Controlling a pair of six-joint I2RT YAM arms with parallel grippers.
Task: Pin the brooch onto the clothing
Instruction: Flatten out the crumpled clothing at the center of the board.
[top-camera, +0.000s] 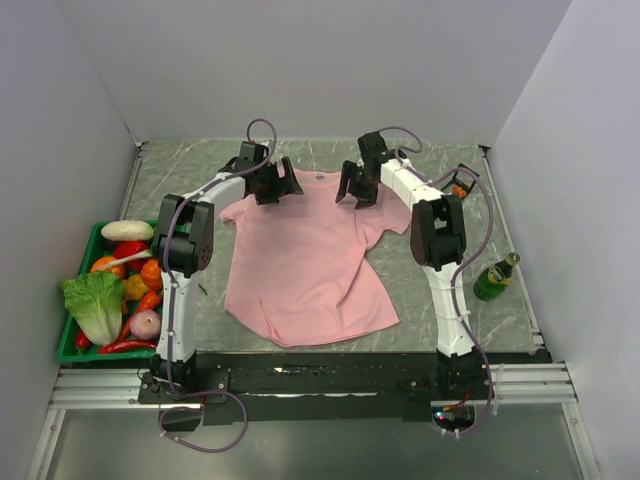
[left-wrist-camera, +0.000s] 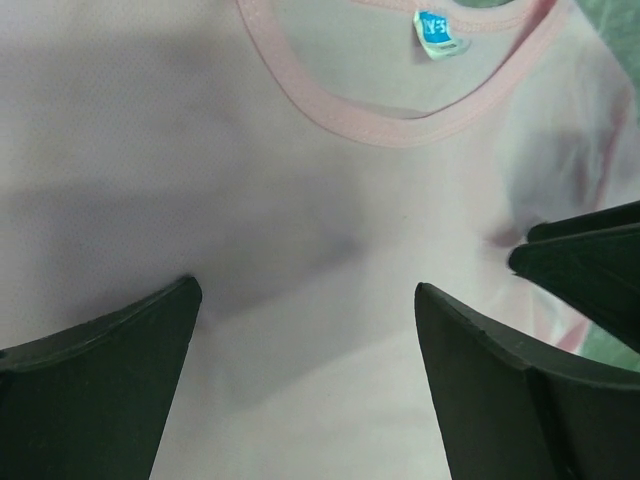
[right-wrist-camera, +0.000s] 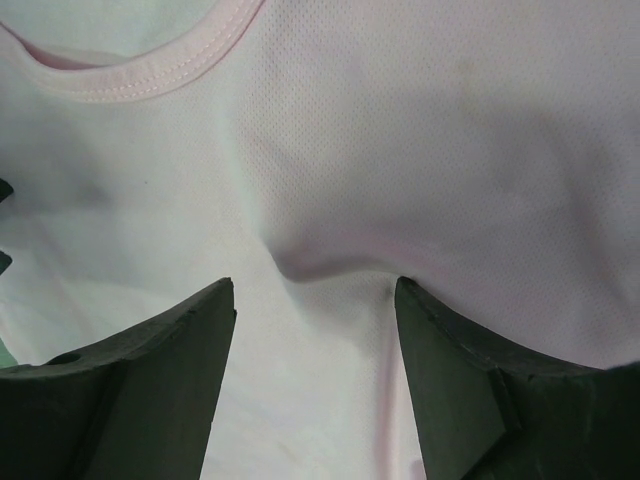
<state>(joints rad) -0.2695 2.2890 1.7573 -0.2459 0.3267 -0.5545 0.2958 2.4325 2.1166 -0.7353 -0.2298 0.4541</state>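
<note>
The pink T-shirt (top-camera: 300, 270) lies flat on the table, collar toward the back. My left gripper (top-camera: 272, 186) is open just above its left chest; in the left wrist view (left-wrist-camera: 308, 290) only fabric (left-wrist-camera: 300, 180) lies between the fingers, with the neck label (left-wrist-camera: 438, 32) ahead. My right gripper (top-camera: 357, 190) is open on the right chest. In the right wrist view (right-wrist-camera: 315, 285) its fingers rest on the shirt (right-wrist-camera: 420, 130), with a small fold raised between them. A tiny orange-red thing (top-camera: 459, 188), seemingly the brooch, lies at the back right behind the right arm's cable.
A green tray (top-camera: 70, 350) of vegetables stands at the left table edge. A green bottle (top-camera: 495, 277) stands at the right, beside the right arm. White walls close in the table. The right gripper's fingers (left-wrist-camera: 590, 270) show at the edge of the left wrist view.
</note>
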